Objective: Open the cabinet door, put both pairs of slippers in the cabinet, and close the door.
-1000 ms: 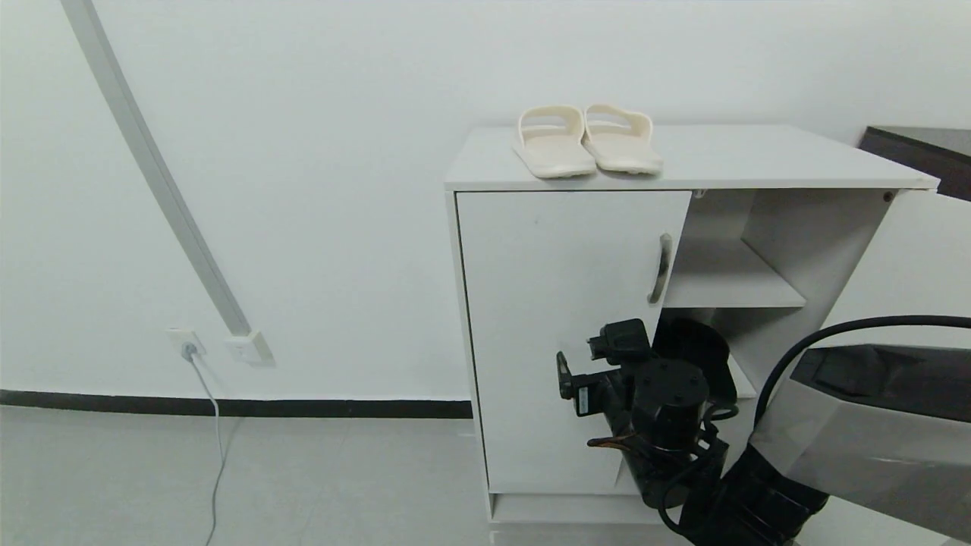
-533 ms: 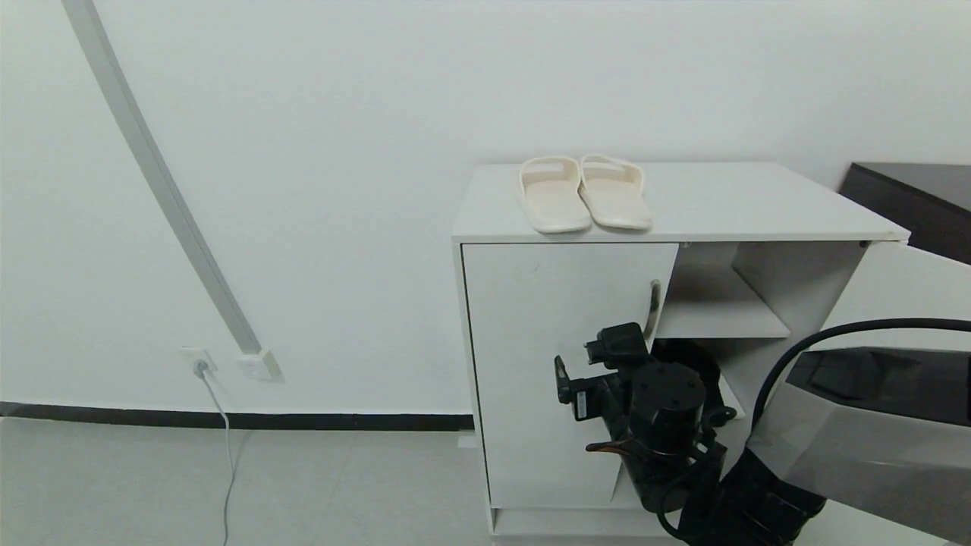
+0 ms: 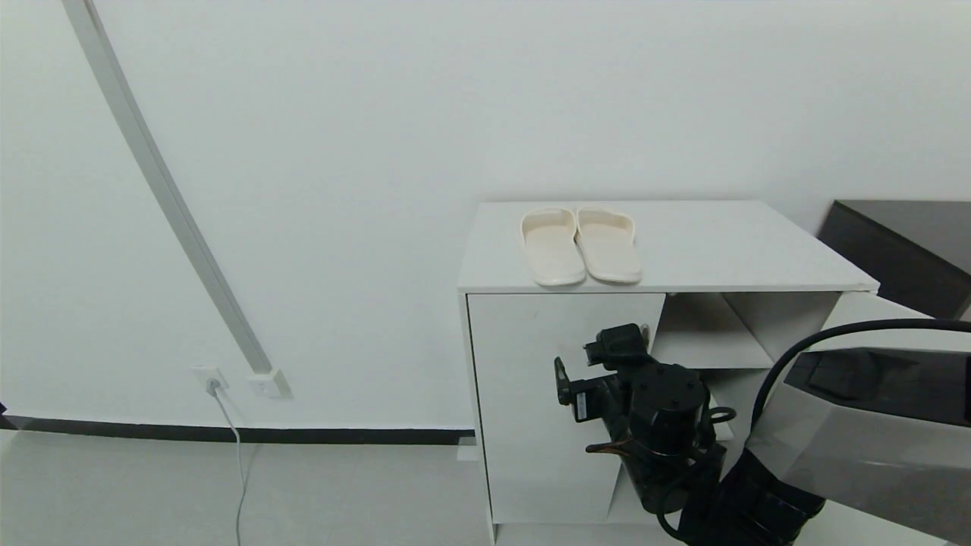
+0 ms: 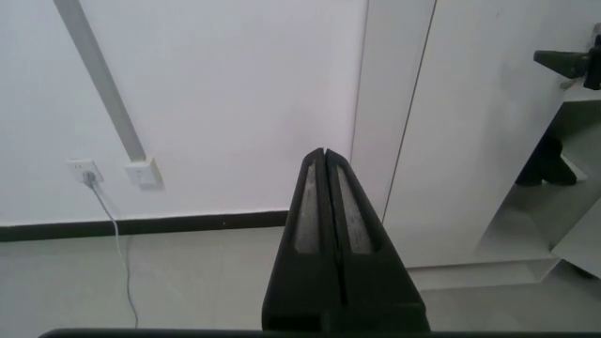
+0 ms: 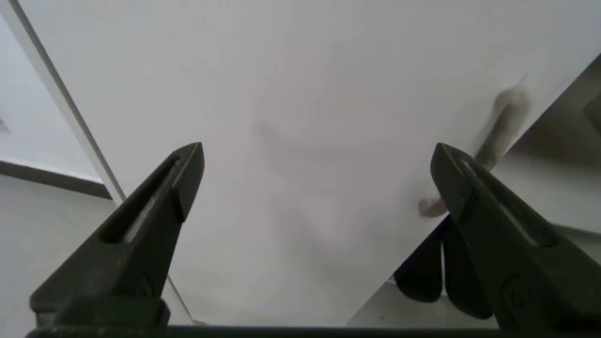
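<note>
As the head cam looks down on it, the white cabinet [image 3: 683, 250] stands against the wall w/ the cream slippers [image 3: 580, 244] side by side on its top, near the front edge. I see the left door [image 3: 546, 394] shut and the right door [image 3: 880, 307] swung open, so the upper shelf [image 3: 705, 345] shows inside.

The right gripper [image 5: 317, 155] hangs in front of the shut left door, near its handle [image 5: 498, 117] (blurred in the wrist cam). Its jaws are spread wide w/ nothing between them. I can't tell if a fingertip touches the door.

Past the door's edge, inside the open side and below the upper shelf, sits a dark item [image 4: 549, 161]. I can't make out what it is.

The left gripper [image 4: 324, 155] faces the cabinet's left side and the wall beside it, well apart from both. Its fingers are pressed together w/ nothing in them.

Bkgd:
- a wall socket [image 3: 208, 377] w/ a cord running down to the floor
- a grey conduit strip [image 3: 152, 174] slanting up the wall
- a dark piece of furniture [image 3: 903, 243] on the cabinet's right
</note>
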Robot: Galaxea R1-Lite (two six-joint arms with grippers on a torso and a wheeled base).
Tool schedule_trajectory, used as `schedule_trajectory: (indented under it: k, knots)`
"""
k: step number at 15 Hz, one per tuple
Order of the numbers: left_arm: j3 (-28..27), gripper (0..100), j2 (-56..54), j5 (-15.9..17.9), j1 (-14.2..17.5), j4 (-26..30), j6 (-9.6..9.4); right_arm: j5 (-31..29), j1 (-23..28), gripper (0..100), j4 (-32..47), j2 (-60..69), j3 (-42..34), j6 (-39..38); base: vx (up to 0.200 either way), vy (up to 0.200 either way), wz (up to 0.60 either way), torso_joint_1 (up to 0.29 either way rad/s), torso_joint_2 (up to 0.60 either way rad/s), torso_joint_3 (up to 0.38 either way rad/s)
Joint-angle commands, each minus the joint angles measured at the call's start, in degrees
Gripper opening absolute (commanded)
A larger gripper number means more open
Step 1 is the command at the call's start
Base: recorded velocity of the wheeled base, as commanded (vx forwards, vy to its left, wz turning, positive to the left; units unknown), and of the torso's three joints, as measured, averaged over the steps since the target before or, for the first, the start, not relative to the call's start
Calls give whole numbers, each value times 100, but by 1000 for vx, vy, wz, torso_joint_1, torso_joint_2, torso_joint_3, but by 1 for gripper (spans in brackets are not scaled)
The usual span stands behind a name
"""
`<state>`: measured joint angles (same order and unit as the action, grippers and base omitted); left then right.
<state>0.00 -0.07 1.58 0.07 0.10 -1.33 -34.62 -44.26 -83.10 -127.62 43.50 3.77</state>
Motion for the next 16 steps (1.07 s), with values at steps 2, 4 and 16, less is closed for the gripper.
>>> schedule_trajectory:
  k: [2,4,16]
  knots:
    - [0,0,7,0,1,-1,1,-1,-3,100,-4,-17,1,10,0,0,0,217,-540,-317]
    - [0,0,7,0,1,-1,1,-1,-3,100,-4,-17,-8,10,0,0,0,246,-559,-330]
    - [0,0,7,-9,1,-1,10,26,58,100,-162,-237,36,115,0,0,0,192,-439,-243]
